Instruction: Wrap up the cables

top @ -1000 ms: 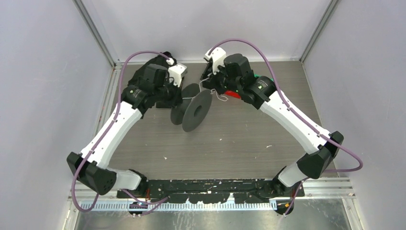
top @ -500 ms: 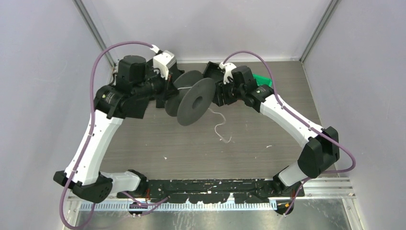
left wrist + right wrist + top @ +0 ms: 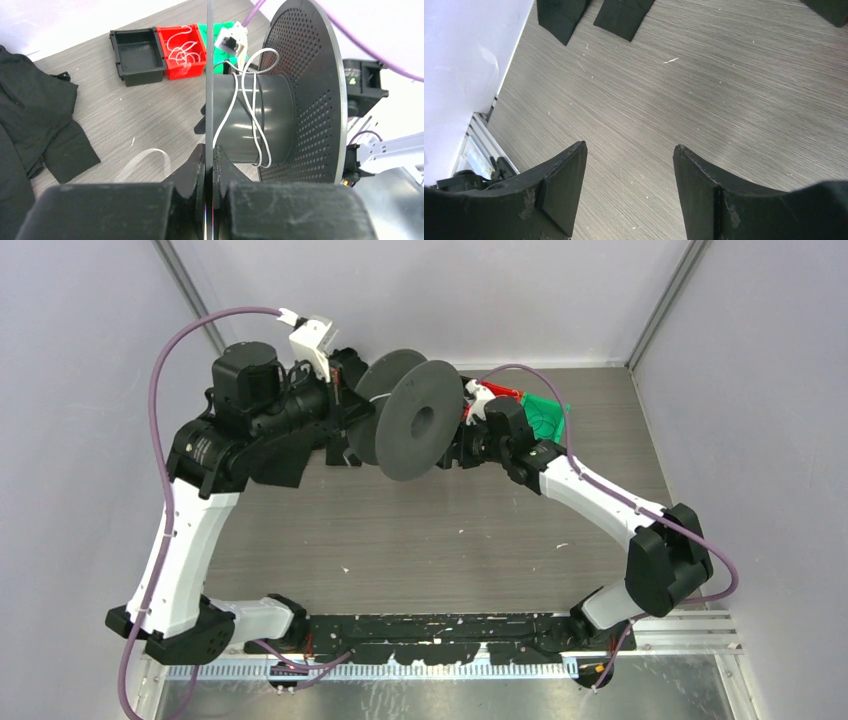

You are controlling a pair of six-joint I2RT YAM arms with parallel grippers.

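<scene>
Spool [image 3: 267, 120]: few loose cable [image 3: 253, 100] turns. Left hand [image 3: 209, 160] pinches flange [image 3: 209, 75]; right hand [image 3: 629, 185] wide, empty. More cables [image 3: 179, 46] unwrapped in bin [image 3: 182, 73], far edge.

walls: pale lavender panels [image 3: 430, 290] | tabletop [image 3: 450, 530]: grey wood-grain | corner posts [image 3: 198, 305]: metal | light: even

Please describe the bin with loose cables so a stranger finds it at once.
Past the grey spool, at the far edge of the table, bins stand together. It is the red bin holding white cables, between an empty black bin and a green one.
</scene>
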